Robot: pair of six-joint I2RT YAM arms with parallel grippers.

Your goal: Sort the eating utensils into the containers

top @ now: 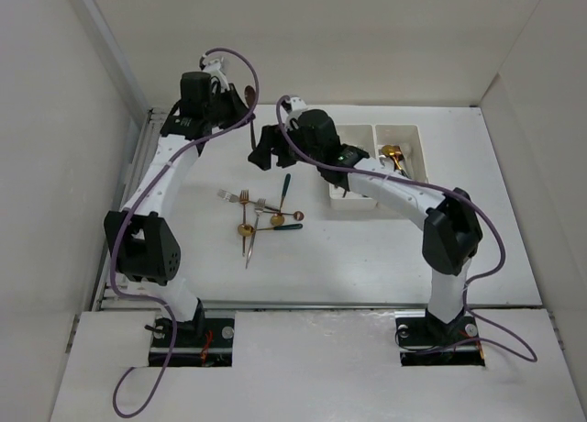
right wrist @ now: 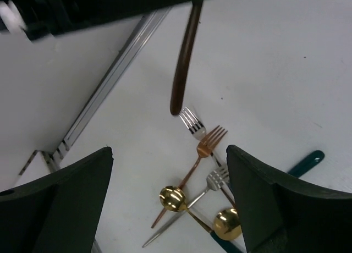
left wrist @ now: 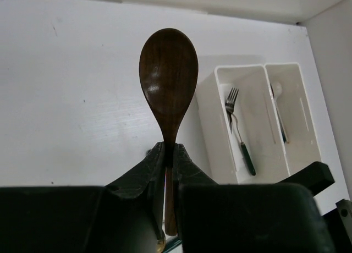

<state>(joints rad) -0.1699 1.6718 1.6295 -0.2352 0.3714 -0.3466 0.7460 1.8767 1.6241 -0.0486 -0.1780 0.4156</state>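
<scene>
My left gripper (left wrist: 169, 149) is shut on the handle of a dark brown wooden spoon (left wrist: 169, 77), held in the air with its bowl pointing away from the jaws. From the top camera, this gripper (top: 227, 90) is at the back of the table, left of the containers (top: 415, 138). My right gripper (right wrist: 169, 151) is open and holds nothing; it hovers over loose utensils: a silver fork (right wrist: 192, 124), a copper fork (right wrist: 206, 146) and a gold spoon (right wrist: 173, 198). The wooden spoon (right wrist: 184, 60) hangs above them. The pile (top: 257, 216) lies mid-table.
The two white bins (left wrist: 217, 126) adjoin. One holds a green-handled fork (left wrist: 236, 126), the other a white spoon (left wrist: 278, 107) and gold pieces (top: 394, 156). My right arm (top: 385, 188) crosses the near bin. A metal rail (right wrist: 110, 82) runs along the table's left edge.
</scene>
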